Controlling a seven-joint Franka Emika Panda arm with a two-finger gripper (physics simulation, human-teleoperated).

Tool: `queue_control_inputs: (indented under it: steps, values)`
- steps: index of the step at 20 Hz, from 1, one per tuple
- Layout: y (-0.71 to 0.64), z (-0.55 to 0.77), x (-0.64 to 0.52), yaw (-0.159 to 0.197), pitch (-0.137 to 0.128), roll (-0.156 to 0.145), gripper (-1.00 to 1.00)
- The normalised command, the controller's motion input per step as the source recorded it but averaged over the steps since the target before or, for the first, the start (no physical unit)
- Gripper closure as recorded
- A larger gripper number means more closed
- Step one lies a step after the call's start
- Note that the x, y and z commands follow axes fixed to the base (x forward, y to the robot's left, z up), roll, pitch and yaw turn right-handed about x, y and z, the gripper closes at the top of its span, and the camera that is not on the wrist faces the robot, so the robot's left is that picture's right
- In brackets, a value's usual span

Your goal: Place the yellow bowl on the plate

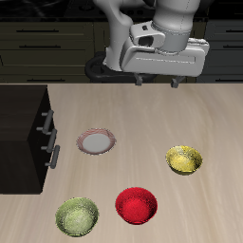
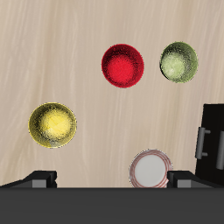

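Going L to R across the exterior view: a dark cabinet (image 1: 28, 142) is sitting at the left edge of the frame. Next, the plate (image 1: 96, 141) is lying just left of centre, w/ a yellow-green bowl (image 1: 78, 215) sitting at lower left. The red bowl (image 1: 136, 204) is sitting at lower centre, apart from the rest. The yellow bowl (image 1: 185, 159) is resting right of centre, well apart from the plate. The gripper (image 1: 157, 80) is hanging high at the top, over the table's back; fingers are holding nothing, can't tell how wide they're open.
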Motion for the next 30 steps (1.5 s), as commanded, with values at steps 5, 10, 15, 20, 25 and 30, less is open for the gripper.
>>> queue_control_inputs:
  steps: [5, 10, 15, 20, 25, 30]
  values:
    - [0.44, 0.06, 0.10, -0.008, -0.011, 0.063, -1.00]
    - [0.36, -0.02, 0.07, -0.002, 0.006, 0.046, -1.00]
    - [0.25, -0.08, 0.01, 0.000, 0.016, 0.017, -1.00]
    - [0.12, -0.27, 0.05, 0.032, 0.029, -0.034, -1.00]
    - [-0.01, -0.24, 0.04, -0.001, 0.021, -0.023, -1.00]
    - [-0.05, -0.31, 0.07, -0.014, 0.018, -0.023, -1.00]
